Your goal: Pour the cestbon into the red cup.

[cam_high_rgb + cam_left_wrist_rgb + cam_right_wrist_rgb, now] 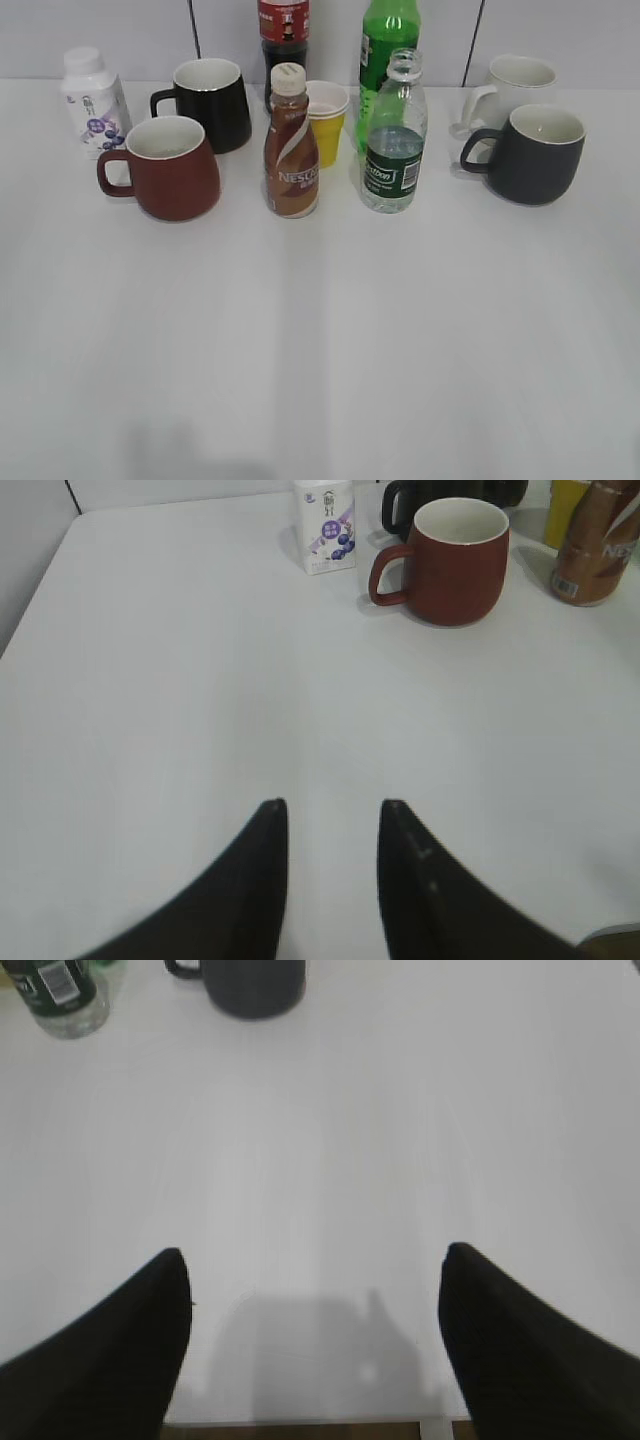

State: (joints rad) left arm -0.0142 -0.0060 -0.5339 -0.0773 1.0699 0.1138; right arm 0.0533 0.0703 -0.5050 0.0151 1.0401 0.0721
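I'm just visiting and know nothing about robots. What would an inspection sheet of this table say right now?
Surface: white table, bare in front.
Job's things: cestbon upright, uncapped, partly filled; red cup upright, handle to the left of the exterior view, standing apart from the bottle.
Clutter: Nescafe bottle between them; black mug, yellow paper cup, green soda bottle, dark cola bottle, small white bottle, grey mug, white mug.
Grippers: left gripper fingers slightly apart, empty; right gripper wide open, empty; both short of the objects.
Cables: nothing seen.
Surroundings: pale panelled wall behind.
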